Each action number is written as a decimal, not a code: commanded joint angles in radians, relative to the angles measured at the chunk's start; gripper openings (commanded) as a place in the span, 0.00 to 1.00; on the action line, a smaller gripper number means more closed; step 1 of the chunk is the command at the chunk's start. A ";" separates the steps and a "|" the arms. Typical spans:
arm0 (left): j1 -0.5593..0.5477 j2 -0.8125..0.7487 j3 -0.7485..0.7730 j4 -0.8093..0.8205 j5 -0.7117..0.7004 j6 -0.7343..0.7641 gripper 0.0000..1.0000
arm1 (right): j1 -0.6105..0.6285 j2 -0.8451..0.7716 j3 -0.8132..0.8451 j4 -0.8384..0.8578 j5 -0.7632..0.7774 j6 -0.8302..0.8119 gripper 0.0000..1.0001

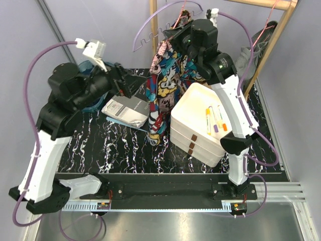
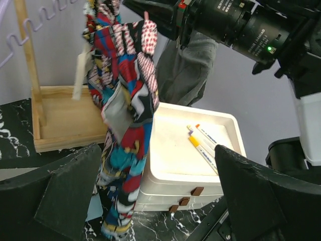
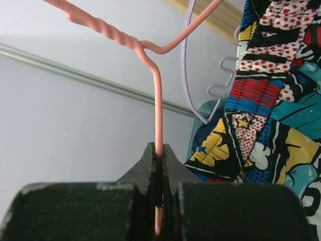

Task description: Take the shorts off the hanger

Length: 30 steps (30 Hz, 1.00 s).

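Graffiti-print shorts [image 2: 125,115] look soft and light, so my open left gripper [image 2: 158,165] suits their waistband while my right gripper [image 3: 159,153] clamps the pink hanger [image 3: 158,100].

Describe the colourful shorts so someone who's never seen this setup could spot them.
Start at the wooden rack at the far edge of the table. Hanging there, just left of the white drawer box, are the shorts. Unlike the plain grey garment beside them, they carry a loud comic-style print.

Behind the white drawer box [image 2: 175,165], the right arm [image 2: 235,27] hides the top of the grey shorts [image 2: 193,75]; lettering on the markers [image 2: 203,144] atop it is unreadable
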 commanded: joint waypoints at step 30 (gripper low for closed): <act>-0.172 0.049 0.042 -0.038 -0.496 0.133 0.00 | 0.197 -0.137 -0.056 -0.071 -0.192 -0.247 0.41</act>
